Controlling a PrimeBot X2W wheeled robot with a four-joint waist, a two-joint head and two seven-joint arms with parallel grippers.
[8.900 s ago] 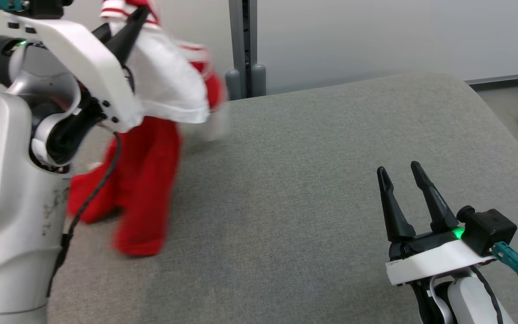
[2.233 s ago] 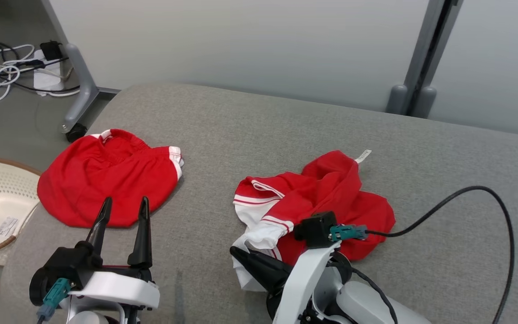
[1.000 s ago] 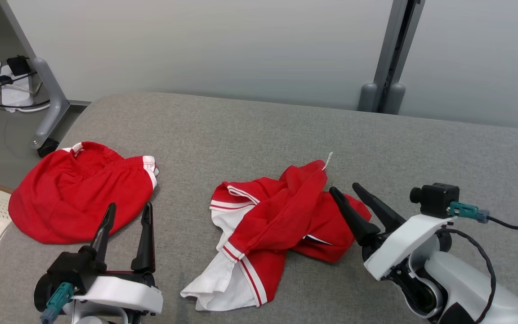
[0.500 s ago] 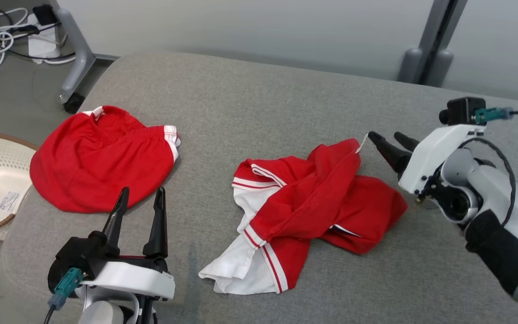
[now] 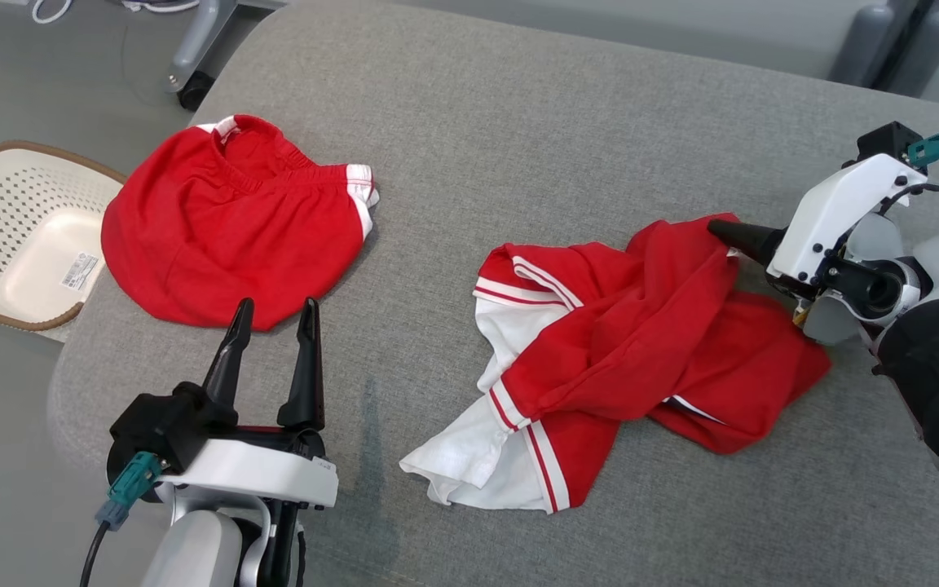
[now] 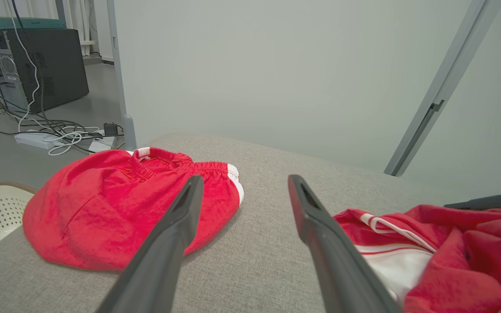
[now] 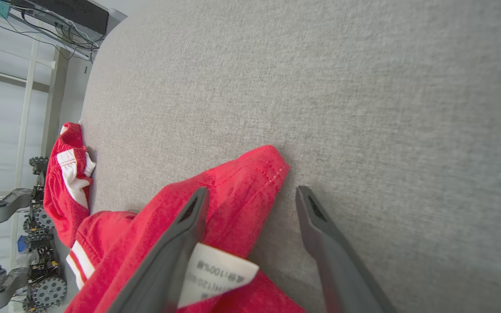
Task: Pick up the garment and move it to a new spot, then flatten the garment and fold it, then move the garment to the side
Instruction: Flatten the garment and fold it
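- Garment [image 5: 641,326]: a red shirt with white panels and striped trim. It lies crumpled on the right half of the grey padded surface [image 5: 518,122], one white sleeve trailing toward the near edge.
- Right gripper [image 7: 251,190]: fingers spread at the garment's far right corner. One finger lies over the red hem, with a white care label [image 7: 215,274] against it. The other finger is over bare grey fabric just beside the hem.
- Left gripper [image 5: 275,303]: fingers spread and pointing between the two red pieces. Grey fabric shows between them.
- Red shorts [image 5: 225,220]: heaped near the surface's rounded left edge, well apart from the garment.
- Basket [image 5: 5,220]: a cream perforated tub with a brown rim, standing just beside the left edge. A white sticker shows on its floor.
- Open room: a broad bare band runs between shorts and garment. More bare fabric stretches behind the garment to the far edge.
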